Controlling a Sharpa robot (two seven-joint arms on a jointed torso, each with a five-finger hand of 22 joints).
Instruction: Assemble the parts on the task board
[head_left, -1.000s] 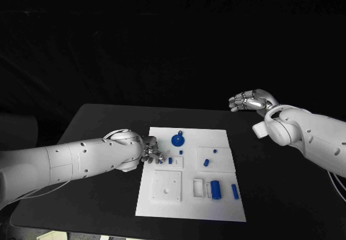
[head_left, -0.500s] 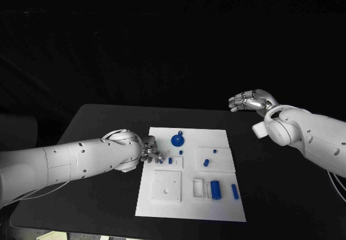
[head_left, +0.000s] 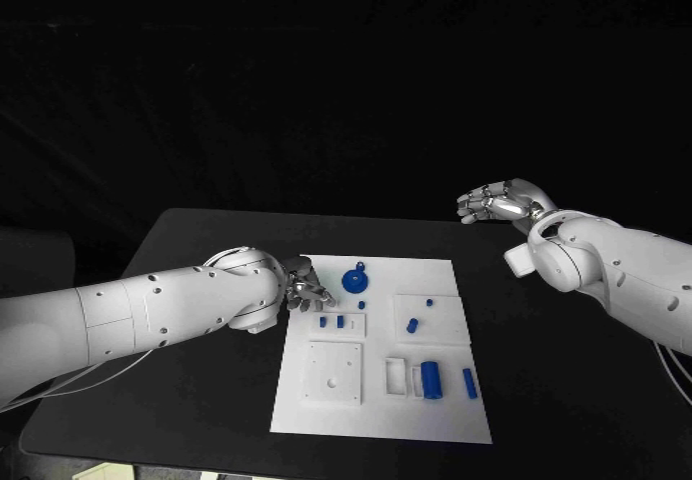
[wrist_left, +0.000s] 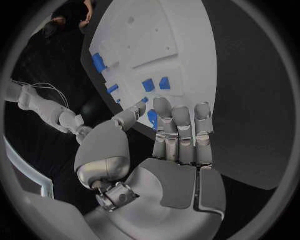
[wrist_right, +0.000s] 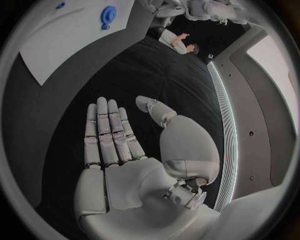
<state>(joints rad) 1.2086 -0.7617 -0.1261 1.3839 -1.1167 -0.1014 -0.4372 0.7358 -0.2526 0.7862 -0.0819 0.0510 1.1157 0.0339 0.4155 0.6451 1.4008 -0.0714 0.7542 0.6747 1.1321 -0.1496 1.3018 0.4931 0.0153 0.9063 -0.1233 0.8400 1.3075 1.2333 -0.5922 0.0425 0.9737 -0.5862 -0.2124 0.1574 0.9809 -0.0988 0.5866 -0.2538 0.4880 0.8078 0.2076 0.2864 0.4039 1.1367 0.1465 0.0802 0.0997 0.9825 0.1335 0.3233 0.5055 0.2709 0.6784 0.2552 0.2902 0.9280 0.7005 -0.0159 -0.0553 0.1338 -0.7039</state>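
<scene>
The white task board (head_left: 378, 408) lies mid-table. On it are a blue gear (head_left: 356, 277), two small blue blocks side by side (head_left: 330, 322), a short blue peg (head_left: 413, 324), a thick blue cylinder (head_left: 430, 377) and a thin blue pin (head_left: 470, 382). My left hand (head_left: 306, 291) hovers over the board's left edge beside the gear, just beyond the two blocks. In the left wrist view its fingers (wrist_left: 180, 131) stretch straight and hold nothing, with the blocks (wrist_left: 156, 84) past them. My right hand (head_left: 499, 203) is raised off the table's far right corner, palm flat and empty (wrist_right: 115, 150).
The board carries raised white plates: a square one with a hole (head_left: 333, 373), a narrow slot frame (head_left: 395, 374) and a plate at its right (head_left: 431, 318). Black table (head_left: 188, 400) surrounds the board on every side.
My left hand has shifted slightly over the board toward the far side. Where it was, a second small blue block now shows beside the first. The right arm has not moved.
</scene>
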